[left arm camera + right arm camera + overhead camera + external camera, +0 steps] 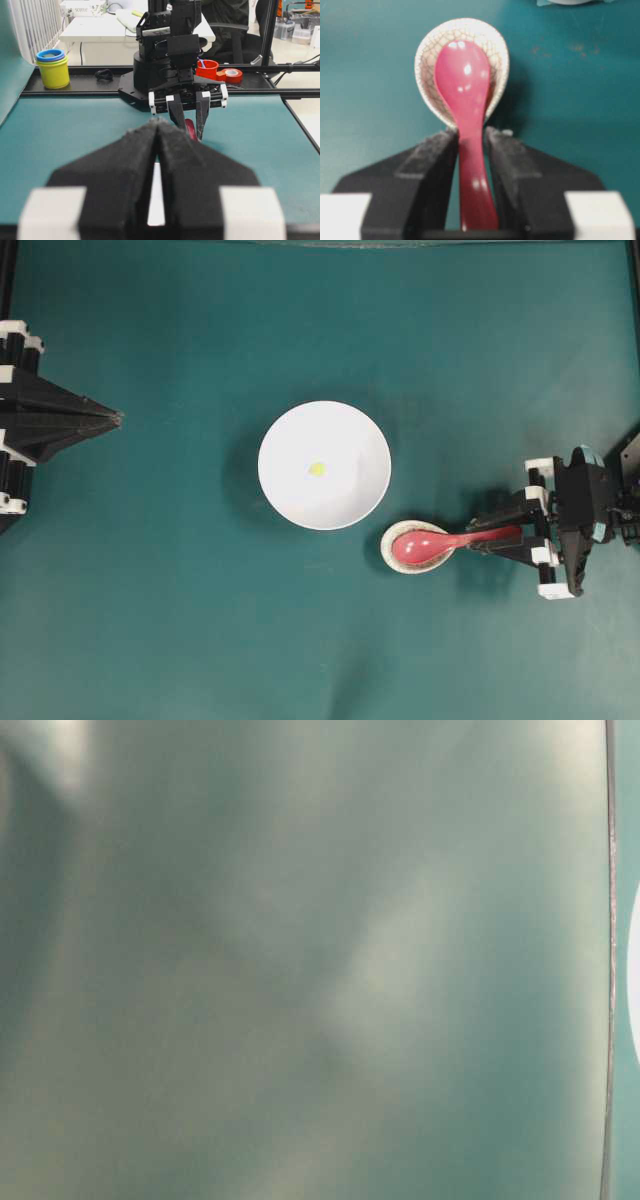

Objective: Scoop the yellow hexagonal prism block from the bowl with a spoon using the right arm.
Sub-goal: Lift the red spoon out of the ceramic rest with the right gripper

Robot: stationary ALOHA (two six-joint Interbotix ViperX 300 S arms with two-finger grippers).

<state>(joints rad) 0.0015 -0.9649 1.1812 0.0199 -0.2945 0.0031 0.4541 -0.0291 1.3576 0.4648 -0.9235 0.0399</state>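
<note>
The right arm's gripper [472,150] straddles the spoon [465,95] handle, its 2 fingers parted with slim gaps, apparently not clamping. The scoop rests in the small speckled dish [398,552], just beside the bowl [345,500]; the yellow block [317,469] sits mid-bowl. The left gripper [157,165], well apart from the bowl, is pinched together, idle.

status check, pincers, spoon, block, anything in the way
Left pincer shut, parked clear. Right pincer straddles spoon handle, grip not certain. Spoon sits in small dish; block in bowl. Nothing in the way.
</note>
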